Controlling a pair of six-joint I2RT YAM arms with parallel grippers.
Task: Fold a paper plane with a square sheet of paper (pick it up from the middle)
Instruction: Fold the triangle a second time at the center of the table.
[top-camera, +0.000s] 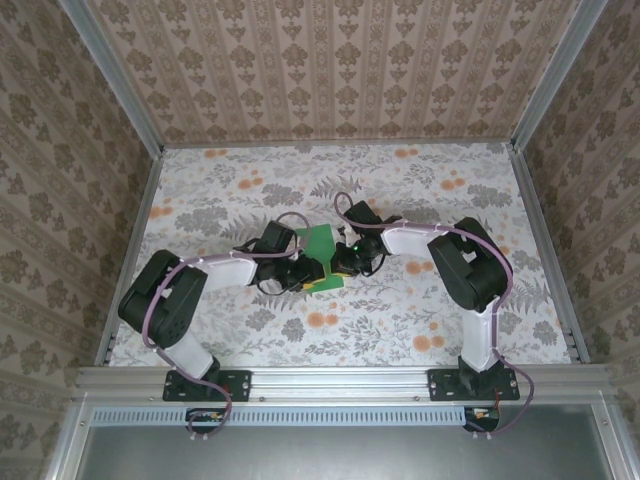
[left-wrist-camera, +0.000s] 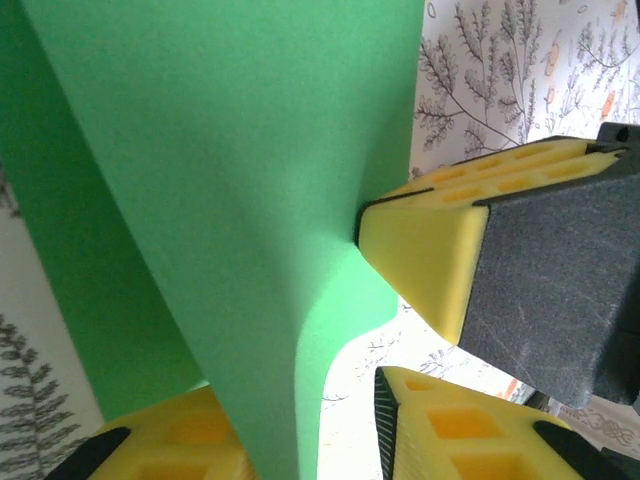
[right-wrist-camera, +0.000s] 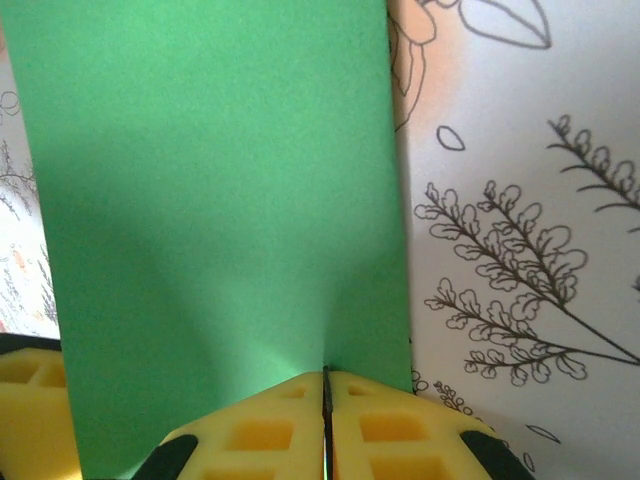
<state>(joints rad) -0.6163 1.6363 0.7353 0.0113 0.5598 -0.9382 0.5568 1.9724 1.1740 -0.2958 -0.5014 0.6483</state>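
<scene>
Right wrist: the square sheet of paper (right-wrist-camera: 220, 200) is pinched ahead of the clenched right tool (right-wrist-camera: 326, 410). With the left tool (left-wrist-camera: 312, 440) released around it, it could be torn by uneven pulling.

Plain bright green square sheet of paper (top-camera: 320, 243); yellow, black-edged foam fingers (right-wrist-camera: 300, 397); white worktop (top-camera: 400, 190) printed with grey ferns and orange flowers; beige damask-patterned walls (top-camera: 330, 70).
</scene>
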